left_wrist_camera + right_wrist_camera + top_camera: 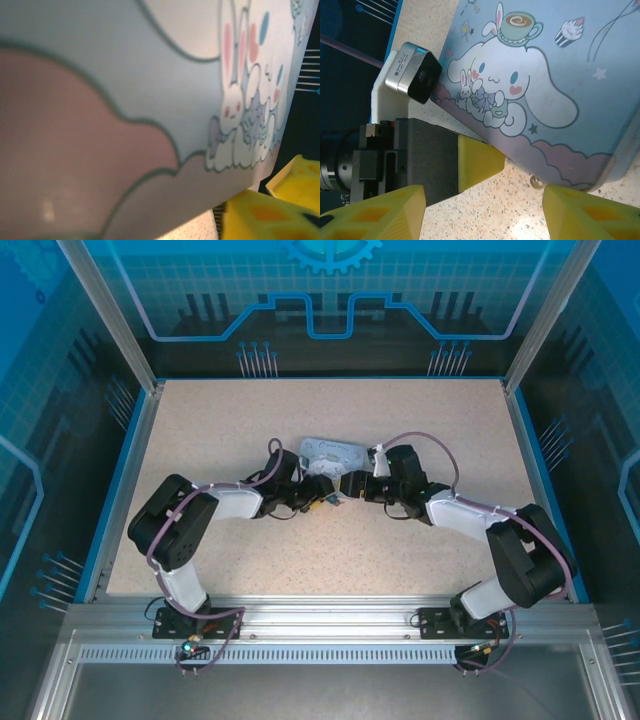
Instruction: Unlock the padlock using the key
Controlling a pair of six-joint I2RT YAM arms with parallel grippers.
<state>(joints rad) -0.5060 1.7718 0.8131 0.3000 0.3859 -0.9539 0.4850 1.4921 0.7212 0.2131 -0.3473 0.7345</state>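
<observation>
**Ana:** Where are the pincers?

**Ben:** They meet in the middle of the bench (200,420). The right pincer (484,212) is open wide. Its two yellow fingers (405,200) are far apart, with nothing held between them.

**Ana:** And the left pincer (318,502)?

**Ben:** It sits just across from the right one, close beside the tin (545,90). I see one yellow finger (477,160) of it. The other is hidden, so I cannot tell if it is open or shut, or if it holds anything.

**Ana:** Where are the padlock and the key?

**Ben:** I cannot pick out either one for sure. A tiny pale loop (536,181) lies on the bench, right at the tin's near edge. It may be part of one of them.

**Ana:** Which pincer is nearer to it?

**Ben:** The loop lies just ahead of the right pincer, closer to one finger than the other. The left finger is near it too, off to the side. I think the right one has the clearer way in. The loop is too small to tell which way it points.

**Ana:** And past that?

**Ben:** The tin, lying flat.
</observation>
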